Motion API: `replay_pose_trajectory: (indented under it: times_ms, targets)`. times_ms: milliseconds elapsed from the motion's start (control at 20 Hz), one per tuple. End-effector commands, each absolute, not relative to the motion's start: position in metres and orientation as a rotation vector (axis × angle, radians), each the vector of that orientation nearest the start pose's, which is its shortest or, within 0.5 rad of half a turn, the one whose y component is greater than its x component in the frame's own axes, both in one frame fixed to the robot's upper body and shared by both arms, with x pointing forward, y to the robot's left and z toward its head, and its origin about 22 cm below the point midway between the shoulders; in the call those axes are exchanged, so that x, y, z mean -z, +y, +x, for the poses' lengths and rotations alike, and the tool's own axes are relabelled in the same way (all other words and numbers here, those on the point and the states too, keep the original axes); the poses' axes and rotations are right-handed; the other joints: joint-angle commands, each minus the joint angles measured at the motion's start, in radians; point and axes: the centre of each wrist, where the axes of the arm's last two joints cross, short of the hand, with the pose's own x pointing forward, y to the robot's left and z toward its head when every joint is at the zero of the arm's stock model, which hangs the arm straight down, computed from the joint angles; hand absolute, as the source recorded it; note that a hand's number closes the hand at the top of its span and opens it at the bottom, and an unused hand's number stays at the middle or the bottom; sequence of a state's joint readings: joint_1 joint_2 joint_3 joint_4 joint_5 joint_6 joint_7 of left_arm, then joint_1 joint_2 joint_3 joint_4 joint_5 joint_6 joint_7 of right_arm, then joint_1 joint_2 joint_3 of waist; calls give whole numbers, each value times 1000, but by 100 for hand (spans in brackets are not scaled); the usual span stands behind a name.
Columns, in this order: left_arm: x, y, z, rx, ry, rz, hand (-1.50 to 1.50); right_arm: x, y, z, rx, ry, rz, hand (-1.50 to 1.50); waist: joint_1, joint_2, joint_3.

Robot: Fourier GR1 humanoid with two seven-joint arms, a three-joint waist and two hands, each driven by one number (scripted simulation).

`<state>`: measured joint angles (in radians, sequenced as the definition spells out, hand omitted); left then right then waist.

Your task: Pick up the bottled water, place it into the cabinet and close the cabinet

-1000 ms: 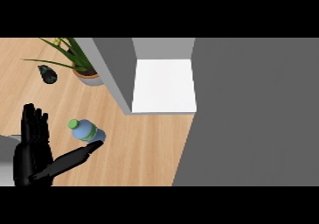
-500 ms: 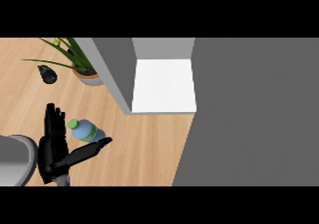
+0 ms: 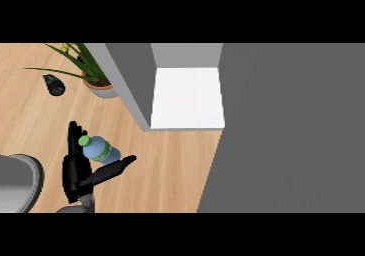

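The bottled water (image 3: pixel 105 152), clear blue with a green cap, stands on the wooden counter (image 3: pixel 170 170) in the head view. My left hand (image 3: pixel 74 172) is against it. The straight fingers (image 3: pixel 74 137) run up the bottle's left side and the thumb (image 3: pixel 111 170) stretches out under its lower right, so the bottle sits in the fork between them. The hand is open, not curled round the bottle. To the upper right is the open cabinet, with its white shelf floor (image 3: pixel 186 97) showing. My right hand is out of sight.
A potted plant (image 3: pixel 101 89) and a small dark object (image 3: pixel 54 85) stand at the back left. A grey cabinet wall (image 3: pixel 129 85) rises between plant and shelf. A large grey panel (image 3: pixel 296 130) fills the right side. My grey forearm (image 3: pixel 15 182) is at the lower left.
My left hand has slid right across the counter to the bottle, so that its fingers and thumb now flank it. The bottle has not moved.
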<state>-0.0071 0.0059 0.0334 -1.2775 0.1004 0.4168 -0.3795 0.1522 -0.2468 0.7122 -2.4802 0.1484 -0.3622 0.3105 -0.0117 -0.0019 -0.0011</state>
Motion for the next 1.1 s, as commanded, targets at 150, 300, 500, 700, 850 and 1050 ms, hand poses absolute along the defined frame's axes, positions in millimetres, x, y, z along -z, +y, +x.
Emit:
replay_pose_trajectory:
  times_ms: [150, 300, 500, 700, 850, 1050]
  targets:
    - [105, 236, 232, -322, -1606, 426, -150, -192, -162, 85, -167, -2020, 248, -150, 0, 1, -1]
    - [110, 250, 219, -339, -1605, 436, -150, -182, -156, 81, -200, -2004, 240, -150, 3, -1, 0]
    - [123, 238, 225, -366, -1602, 426, -150, -186, -162, 90, -209, -1997, 230, -150, 4, 0, 0]
    - [116, 235, 243, -389, -1598, 431, -150, -177, -150, 84, -219, -1998, 267, -150, 2, -1, 0]
    - [150, 236, 230, -399, -1621, 390, -150, -184, -160, 94, -210, -1986, 257, -150, -1, 3, -1]
    - [142, 240, 220, -400, -1647, 350, -150, -178, -157, 100, -209, -2015, 257, -150, 8, 1, 1]
